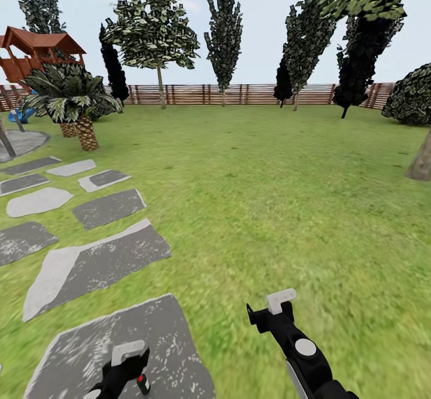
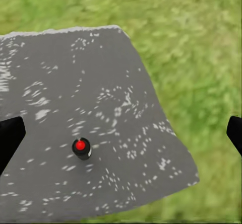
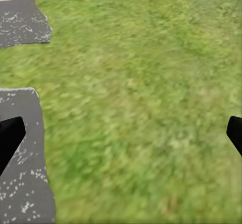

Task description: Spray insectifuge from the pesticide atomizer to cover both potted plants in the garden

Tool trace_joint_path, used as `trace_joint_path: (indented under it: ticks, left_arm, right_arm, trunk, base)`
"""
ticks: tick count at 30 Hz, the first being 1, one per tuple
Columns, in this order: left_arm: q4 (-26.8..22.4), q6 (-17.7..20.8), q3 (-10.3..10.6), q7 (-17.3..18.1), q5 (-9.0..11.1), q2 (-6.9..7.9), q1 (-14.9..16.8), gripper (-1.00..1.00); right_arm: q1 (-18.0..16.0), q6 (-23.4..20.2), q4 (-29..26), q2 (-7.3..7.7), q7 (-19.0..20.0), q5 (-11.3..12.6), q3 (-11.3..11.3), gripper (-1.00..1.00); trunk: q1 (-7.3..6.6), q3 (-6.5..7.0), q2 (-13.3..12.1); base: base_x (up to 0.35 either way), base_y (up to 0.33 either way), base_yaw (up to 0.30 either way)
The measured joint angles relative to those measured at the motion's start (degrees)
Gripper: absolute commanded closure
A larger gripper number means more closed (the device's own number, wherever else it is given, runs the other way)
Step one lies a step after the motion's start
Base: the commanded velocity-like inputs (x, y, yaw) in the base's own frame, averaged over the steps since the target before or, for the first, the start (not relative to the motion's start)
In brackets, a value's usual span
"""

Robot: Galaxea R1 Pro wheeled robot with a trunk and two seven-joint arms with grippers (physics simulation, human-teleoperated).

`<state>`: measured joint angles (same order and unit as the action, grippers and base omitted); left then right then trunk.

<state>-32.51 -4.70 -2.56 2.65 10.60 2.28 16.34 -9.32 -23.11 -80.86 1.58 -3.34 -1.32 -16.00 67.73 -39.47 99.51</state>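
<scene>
Early stage, by my judgement: the pesticide atomizer (image 2: 80, 148) stands upright and ungrasped on the nearest grey paving slab (image 1: 90, 345), toward its lawn-side edge, directly under the left gripper (image 2: 121, 133), whose fingers are spread wide to either side of it and not touching; pick-up and all spraying remain. The right gripper (image 3: 121, 133) hangs equally wide and empty over the lawn (image 1: 269, 195) beside the slab's edge. Palms (image 1: 69, 97), a playhouse (image 1: 33, 52) and the slat fence (image 1: 239, 94) stand well off; nothing blocks the bottle.

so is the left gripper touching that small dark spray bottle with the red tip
Apart. In the left wrist view the small dark red-tipped spray bottle stands on the grey paving stone, well clear of both fingertips of the left gripper.
</scene>
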Motion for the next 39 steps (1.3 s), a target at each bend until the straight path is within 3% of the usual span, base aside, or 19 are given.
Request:
trace_joint_path:
  ticks: [5,20,21,25,27,34,39]
  left_arm:
    - [-0.01,2.20,-0.30,-0.29,0.32,-0.04,0.13,-1.00]
    - [-0.01,2.30,-0.41,-0.36,0.48,0.00,0.16,-1.00]
    - [-0.01,2.21,-0.80,-0.54,0.56,0.01,0.16,-1.00]
    - [-0.06,1.70,-6.01,-4.45,1.43,-0.23,0.14,-1.00]
    - [-0.08,1.60,-7.29,-5.87,1.59,-0.34,0.14,-1.00]
    - [-0.25,1.54,-8.21,-6.92,1.69,-0.73,0.12,-1.00]
    - [-3.81,0.39,-8.10,-6.99,1.45,-0.95,0.15,-1.00]
  right_arm:
    - [0.00,0.00,0.00,0.00,-0.01,0.00,0.00,-1.00]
    - [0.00,-0.05,0.00,0.00,-0.06,0.00,0.00,-1.00]
    - [0.00,-0.05,0.00,0.00,-0.05,0.00,0.00,-1.00]
    - [0.00,-0.08,0.00,0.00,-0.04,0.00,0.00,-1.00]
    - [0.00,-0.08,0.00,0.00,-0.03,0.00,0.00,-1.00]
    - [0.00,-0.08,-0.06,0.00,-0.04,0.00,0.00,-1.00]
    - [0.00,-0.08,-0.09,0.00,-0.02,-0.01,-0.08,-1.00]
  trunk:
    - [1.10,-0.90,2.01]
    - [4.39,-3.59,8.02]
    - [4.61,-3.77,8.42]
    - [5.49,-4.49,10.03]
    - [5.93,-4.85,10.83]
    - [7.47,-6.10,13.64]
    - [8.57,-7.00,15.64]
  base:
    - [0.000,0.000,0.000]
    - [0.000,0.000,0.000]
    - [0.000,0.000,0.000]
    - [0.000,0.000,0.000]
    - [0.000,0.000,0.000]
    - [0.000,0.000,0.000]
    - [0.000,0.000,0.000]
